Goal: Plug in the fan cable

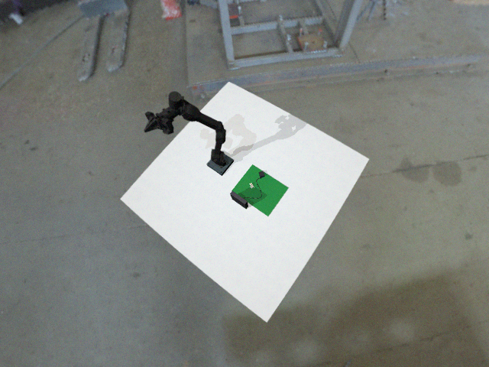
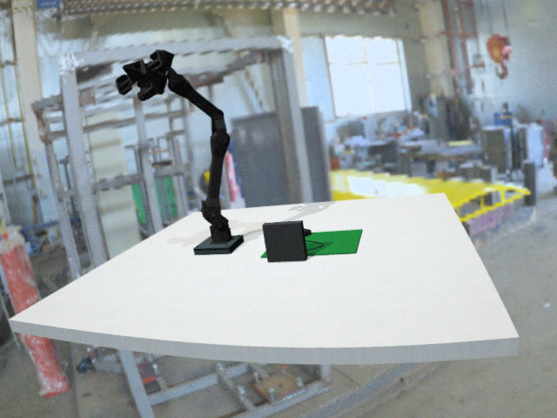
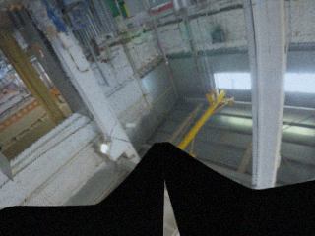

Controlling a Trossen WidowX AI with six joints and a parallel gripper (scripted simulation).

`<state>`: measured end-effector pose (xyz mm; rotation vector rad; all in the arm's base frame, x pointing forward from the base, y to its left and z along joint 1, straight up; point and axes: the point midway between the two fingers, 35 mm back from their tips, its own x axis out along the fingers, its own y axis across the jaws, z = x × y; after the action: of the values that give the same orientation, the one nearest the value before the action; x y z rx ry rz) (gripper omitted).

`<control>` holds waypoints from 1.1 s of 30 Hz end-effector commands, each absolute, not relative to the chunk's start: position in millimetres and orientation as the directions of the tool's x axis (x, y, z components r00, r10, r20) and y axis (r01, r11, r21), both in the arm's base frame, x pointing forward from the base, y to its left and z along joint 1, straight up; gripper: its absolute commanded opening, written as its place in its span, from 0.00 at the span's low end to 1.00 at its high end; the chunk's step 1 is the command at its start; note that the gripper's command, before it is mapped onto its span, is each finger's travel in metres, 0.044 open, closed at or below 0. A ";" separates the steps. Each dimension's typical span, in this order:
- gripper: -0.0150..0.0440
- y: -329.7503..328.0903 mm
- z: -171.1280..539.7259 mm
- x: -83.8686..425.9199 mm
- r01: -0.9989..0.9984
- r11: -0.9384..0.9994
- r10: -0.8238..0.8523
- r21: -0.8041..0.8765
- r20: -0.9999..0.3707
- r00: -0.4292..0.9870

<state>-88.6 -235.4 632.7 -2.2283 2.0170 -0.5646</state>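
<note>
The green board [image 1: 276, 192] [image 2: 344, 241] lies flat on the table. The black fan [image 1: 239, 199] [image 2: 285, 241] stands upright at one edge of it. A thin dark cable runs from the fan in a curve over the board to the small black plug [image 1: 261, 174] [image 2: 307, 232], near another board edge. The plug is apart from the small pale header [image 1: 251, 185], which the fan hides in the exterior view. My gripper [image 1: 146, 129] [image 3: 161, 149] is shut and empty, raised high and far from plug and board; its fingertips meet in the wrist view.
The white table [image 1: 252, 261] [image 2: 270, 306] carries the arm's dark base plate [image 1: 223, 167] [image 2: 213, 247], close beside the board. The arm rises from it and leans away from the board. The wrist view shows only the hall background beyond the fingers.
</note>
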 end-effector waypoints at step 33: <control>0.61 -349.9 441.1 157.4 0.108 0.512 -0.645 -0.852 -0.298 0.704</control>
<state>117.6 -353.6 471.4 -1.1297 0.7136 -0.5753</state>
